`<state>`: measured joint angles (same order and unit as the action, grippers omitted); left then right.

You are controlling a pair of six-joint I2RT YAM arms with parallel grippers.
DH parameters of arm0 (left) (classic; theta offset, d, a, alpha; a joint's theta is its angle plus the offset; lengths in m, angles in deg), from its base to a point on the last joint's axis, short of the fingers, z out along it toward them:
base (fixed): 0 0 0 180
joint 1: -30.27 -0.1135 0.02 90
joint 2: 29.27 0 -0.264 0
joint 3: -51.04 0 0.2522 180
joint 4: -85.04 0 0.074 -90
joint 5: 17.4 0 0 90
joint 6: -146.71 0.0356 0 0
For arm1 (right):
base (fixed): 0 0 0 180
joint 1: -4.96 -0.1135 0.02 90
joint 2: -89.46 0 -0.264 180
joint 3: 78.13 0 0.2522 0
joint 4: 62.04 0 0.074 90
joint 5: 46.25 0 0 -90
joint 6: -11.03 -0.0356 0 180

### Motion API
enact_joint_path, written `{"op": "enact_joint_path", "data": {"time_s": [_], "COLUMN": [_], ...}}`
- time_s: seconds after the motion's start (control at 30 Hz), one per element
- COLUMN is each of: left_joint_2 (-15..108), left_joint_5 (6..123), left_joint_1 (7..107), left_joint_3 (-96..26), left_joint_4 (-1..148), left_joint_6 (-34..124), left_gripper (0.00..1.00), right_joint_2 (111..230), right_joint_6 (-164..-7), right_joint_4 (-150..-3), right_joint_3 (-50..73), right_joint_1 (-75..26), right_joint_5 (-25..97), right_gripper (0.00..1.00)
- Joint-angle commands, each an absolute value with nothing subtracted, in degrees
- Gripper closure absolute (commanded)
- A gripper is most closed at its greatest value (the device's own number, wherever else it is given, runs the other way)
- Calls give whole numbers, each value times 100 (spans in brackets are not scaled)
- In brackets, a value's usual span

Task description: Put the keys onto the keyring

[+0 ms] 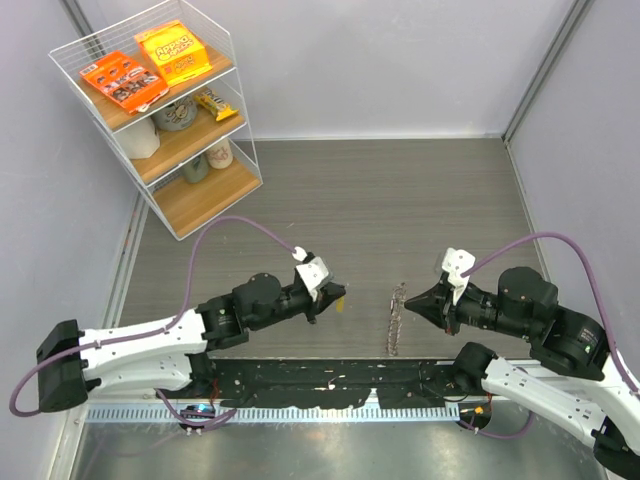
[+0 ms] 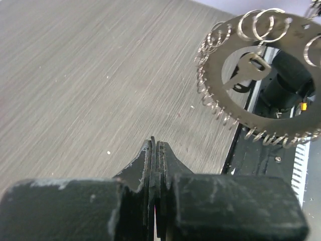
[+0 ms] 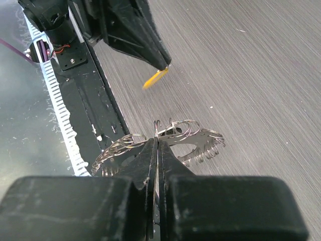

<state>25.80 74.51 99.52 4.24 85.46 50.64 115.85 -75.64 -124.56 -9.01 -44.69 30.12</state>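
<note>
Between the arms we list the keyring (image 1: 396, 322), edge-on, long axis 12-to-6, pinched in the right gripper (image 1: 407, 300); at its 9 o'clock, the left gripper (image 1: 340, 295) pinches the yellow key (image 1: 340, 304).

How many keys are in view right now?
2. The yellow key is pinched in the left gripper; the silver key shows inside the keyring, which the right gripper holds.

Silvery keyring (image 2: 281, 108), yellow-headed key (image 3: 155, 79), grey wood-grain streaked table (image 1: 400, 200)
</note>
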Motion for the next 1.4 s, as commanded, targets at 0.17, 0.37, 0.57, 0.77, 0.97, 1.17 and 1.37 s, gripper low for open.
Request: {"op": "enact_joint_path", "data": {"time_s": [0.17,0.37,0.57,0.77,0.97,1.17,1.37], "left_joint_2": [2542,2383,2066,1706,1407,1318,1389], "left_joint_5": [7614,7621,7286,6707,6144,5678,5335], "left_joint_1": [9560,9900,9900,9900,9900,9900,9891], "left_joint_3": [290,71,124,160,195,318,300], "left_joint_4": [8400,8137,8147,8323,8683,9395,9764], "left_joint_6": [4881,5231,5319,5275,5073,4810,4748], "left_gripper": [100,100,100,100,100,100,100], "right_joint_2": [11600,11679,11872,12021,12171,12276,12373], "right_joint_6": [-7572,-7537,-7484,-7467,-7458,-7502,-7458], "right_joint_4": [-11940,-11905,-11817,-11545,-11316,-11008,-10956], "right_joint_3": [-952,-978,-996,-1084,-1040,-944,-733], "right_joint_1": [-4470,-4470,-4470,-4470,-4479,-4470,-4470], "right_joint_5": [3066,2969,2723,2204,1818,1387,1123], "right_gripper": [95,94,95,95,94,95,95]}}
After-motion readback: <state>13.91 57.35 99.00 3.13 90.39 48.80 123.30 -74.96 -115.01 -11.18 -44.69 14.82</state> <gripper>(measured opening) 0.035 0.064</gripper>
